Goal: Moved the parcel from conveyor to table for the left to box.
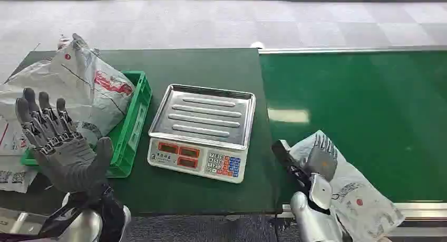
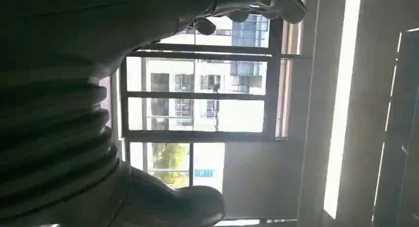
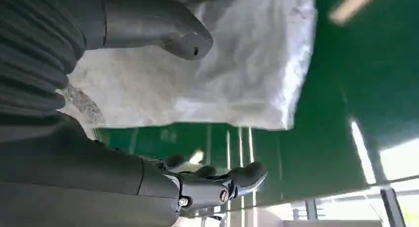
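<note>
A white plastic parcel (image 1: 361,197) lies on the green conveyor belt (image 1: 369,94) near its front edge. My right hand (image 1: 310,168) is at the parcel's left end. In the right wrist view its grey thumb (image 3: 183,39) lies against the parcel (image 3: 222,78), while the dark fingers (image 3: 237,180) stay spread apart from it, with green belt showing between. My left hand (image 1: 58,142) is raised, fingers pointing up and spread, holding nothing, in front of the green crate (image 1: 138,110). The left wrist view has the left hand (image 2: 59,138) against bright windows.
A steel-topped weighing scale (image 1: 203,121) stands mid-table on the dark green table (image 1: 211,68), between crate and belt. Several white parcels (image 1: 89,89) are heaped in and over the crate at the left. The belt's metal rim (image 1: 416,206) runs along the front.
</note>
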### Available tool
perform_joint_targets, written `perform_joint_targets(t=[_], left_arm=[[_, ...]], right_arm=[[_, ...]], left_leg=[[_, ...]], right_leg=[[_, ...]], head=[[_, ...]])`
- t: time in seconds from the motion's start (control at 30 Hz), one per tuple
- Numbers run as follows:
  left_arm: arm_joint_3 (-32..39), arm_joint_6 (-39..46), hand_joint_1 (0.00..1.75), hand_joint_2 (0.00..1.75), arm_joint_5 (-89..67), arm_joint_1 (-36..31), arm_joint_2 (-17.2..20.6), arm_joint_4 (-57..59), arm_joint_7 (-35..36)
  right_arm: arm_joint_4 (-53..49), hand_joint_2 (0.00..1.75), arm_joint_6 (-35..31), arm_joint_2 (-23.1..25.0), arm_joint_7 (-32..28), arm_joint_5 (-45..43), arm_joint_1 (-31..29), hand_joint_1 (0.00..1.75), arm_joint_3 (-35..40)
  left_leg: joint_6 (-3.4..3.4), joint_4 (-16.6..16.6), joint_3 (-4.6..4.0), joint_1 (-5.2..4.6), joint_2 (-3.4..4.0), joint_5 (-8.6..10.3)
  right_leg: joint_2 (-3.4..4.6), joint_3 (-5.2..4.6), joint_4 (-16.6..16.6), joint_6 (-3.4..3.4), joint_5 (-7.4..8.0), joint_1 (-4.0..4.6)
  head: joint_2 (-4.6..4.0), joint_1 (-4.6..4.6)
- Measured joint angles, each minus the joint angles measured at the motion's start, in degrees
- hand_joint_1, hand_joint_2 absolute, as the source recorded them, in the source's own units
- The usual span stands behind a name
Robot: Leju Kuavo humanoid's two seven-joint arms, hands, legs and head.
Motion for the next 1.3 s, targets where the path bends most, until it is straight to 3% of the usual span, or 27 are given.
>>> perform_joint_targets(t=[0.37,0.57,0.63,0.67,0.7,0.83,1.3], left_arm=[[0.04,0.0,0.0,1.75,0.02,-0.94,0.0,0.39,0.15],[0.04,0.17,0.0,1.75,0.9,-1.38,0.0,0.81,0.43],[0.04,0.17,0.0,1.75,1.05,-1.5,0.0,0.87,0.85],[0.04,0.17,0.0,1.75,1.07,-1.56,0.0,0.96,0.98],[0.04,0.17,0.0,1.75,1.09,-1.6,0.0,1.07,1.16],[0.02,0.22,0.0,1.75,1.14,-1.76,-0.07,1.55,1.18],[0.02,1.53,0.0,1.75,1.01,-1.85,-0.11,1.77,0.74]], right_arm=[[11.55,1.75,-0.68,-2.8,2.51,0.72,-3.08,0.0,-1.53],[14.78,1.75,-3.5,-3.96,9.78,5.6,-4.06,0.0,-2.65],[14.92,1.75,-1.31,-4.2,15.22,8.77,-4.12,0.0,-3.0],[14.98,1.75,-0.04,-4.31,16.62,8.94,-4.28,0.05,-3.32],[15.18,1.75,1.42,-4.44,16.7,8.9,-4.59,1.75,-3.85],[17.48,1.75,6.01,-4.64,14.8,8.81,-6.44,1.75,-5.86],[21.8,1.75,5.99,-4.68,11.28,8.94,-9.84,1.75,-7.76]], left_leg=[[0.0,0.0,0.05,-0.02,0.04,0.0],[0.01,0.01,0.07,-0.02,-0.01,0.0],[0.05,0.03,0.08,-0.02,-0.02,-0.02],[0.06,0.03,0.1,-0.02,-0.03,-0.02],[0.07,0.04,0.14,-0.02,-0.03,-0.03],[0.19,0.07,0.5,-0.01,0.0,-0.13],[0.41,0.14,0.85,0.06,0.01,-0.14]], right_leg=[[0.02,0.01,0.0,0.0,0.0,0.02],[-0.01,0.07,-0.01,0.02,-0.01,-0.01],[-0.02,0.09,-0.02,0.05,-0.02,-0.05],[-0.03,0.11,-0.02,0.05,-0.02,-0.05],[-0.03,0.16,-0.02,0.06,-0.03,-0.05],[-0.01,0.58,-0.12,0.18,-0.16,-0.01],[0.01,1.16,-0.39,0.49,-0.01,-0.04]], head=[[0.0,-0.02],[0.0,-0.02],[0.0,-0.02],[0.0,-0.02],[0.0,-0.02],[0.0,-0.02],[0.0,-0.02]])
